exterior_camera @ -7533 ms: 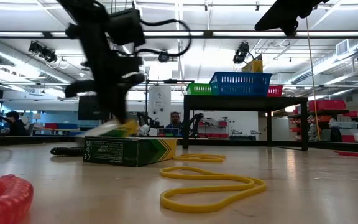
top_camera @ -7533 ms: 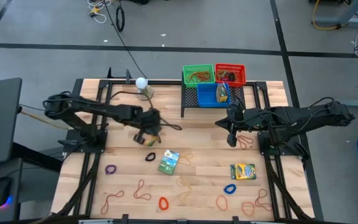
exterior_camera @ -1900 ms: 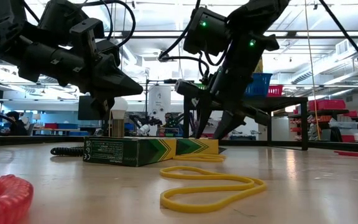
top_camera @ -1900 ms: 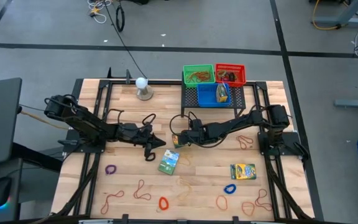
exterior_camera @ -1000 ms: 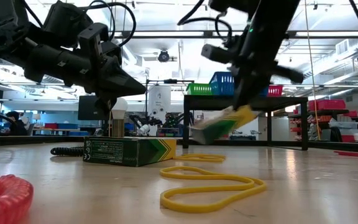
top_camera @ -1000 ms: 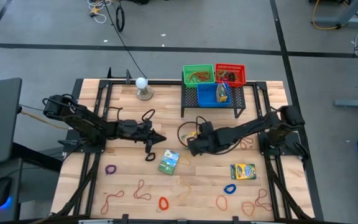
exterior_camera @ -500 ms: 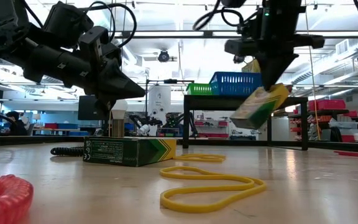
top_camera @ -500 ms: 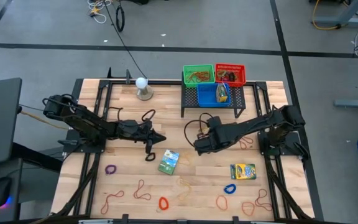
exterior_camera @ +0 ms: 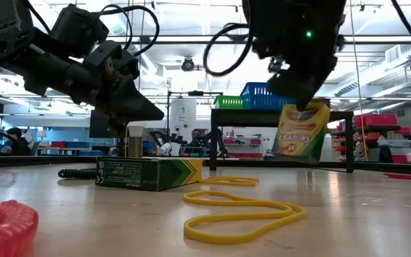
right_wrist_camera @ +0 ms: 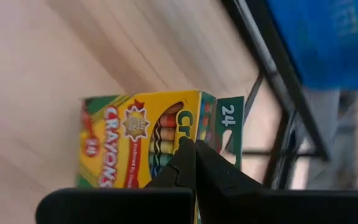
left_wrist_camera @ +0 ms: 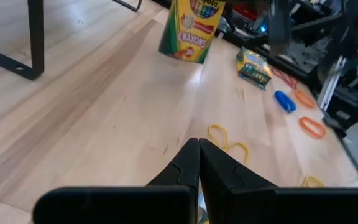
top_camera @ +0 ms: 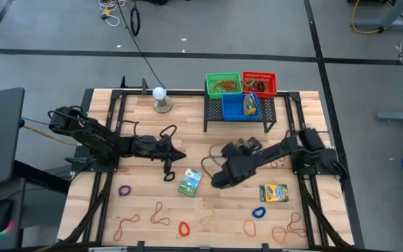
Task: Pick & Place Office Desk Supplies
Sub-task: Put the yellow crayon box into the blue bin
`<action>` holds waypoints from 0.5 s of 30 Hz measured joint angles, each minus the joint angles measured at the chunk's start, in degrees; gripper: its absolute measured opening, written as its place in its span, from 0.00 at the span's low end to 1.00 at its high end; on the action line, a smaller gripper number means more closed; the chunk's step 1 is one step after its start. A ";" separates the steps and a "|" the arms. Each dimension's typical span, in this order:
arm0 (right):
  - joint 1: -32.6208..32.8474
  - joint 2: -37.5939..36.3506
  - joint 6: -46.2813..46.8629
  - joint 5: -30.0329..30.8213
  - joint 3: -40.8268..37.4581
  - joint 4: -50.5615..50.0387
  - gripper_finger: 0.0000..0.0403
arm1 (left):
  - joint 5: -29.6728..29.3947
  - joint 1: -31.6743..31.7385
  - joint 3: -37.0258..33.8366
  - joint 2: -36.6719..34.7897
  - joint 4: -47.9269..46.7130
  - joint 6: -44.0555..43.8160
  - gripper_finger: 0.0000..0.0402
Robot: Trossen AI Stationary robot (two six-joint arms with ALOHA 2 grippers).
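My right gripper [right_wrist_camera: 192,151] is shut on a yellow-and-green crayon box [exterior_camera: 302,133], also seen in the left wrist view [left_wrist_camera: 191,28]. It hovers mid-table [top_camera: 216,179], where the arm hides the box. My left gripper [top_camera: 180,155] is shut on nothing, above the wood left of centre [left_wrist_camera: 197,147]. A second crayon box [top_camera: 189,182] lies flat on the table. A third crayon box [top_camera: 273,192] lies flat toward the right. A black loop [top_camera: 168,176] rests near the left gripper. Rubber bands and coloured loops lie on the near part of the table. My right gripper pinches the crayon box by its top flap end [right_wrist_camera: 211,127] between both fingers, coming from above and pointing down. The box hangs upright below the fingers. Its bottom edge [exterior_camera: 296,158] is just clear of the table.
A black mesh rack [top_camera: 208,115] at the far side carries green [top_camera: 223,85], red [top_camera: 259,83] and blue [top_camera: 240,106] baskets. A white ball on a stand [top_camera: 161,98] is far left. A yellow rubber band [exterior_camera: 241,214] and a red coil [exterior_camera: 4,218] lie near the low camera.
My right gripper has carried the crayon box above the table, first rising and then moving toward the near edge and a little left. The box has swung from a slanting pose to hanging upright. My left arm has turned a lot and risen a little.
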 joint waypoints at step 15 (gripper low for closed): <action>3.95 6.67 -6.30 3.45 2.16 1.97 0.00 | -2.95 -0.09 0.00 0.02 -3.59 0.14 0.02</action>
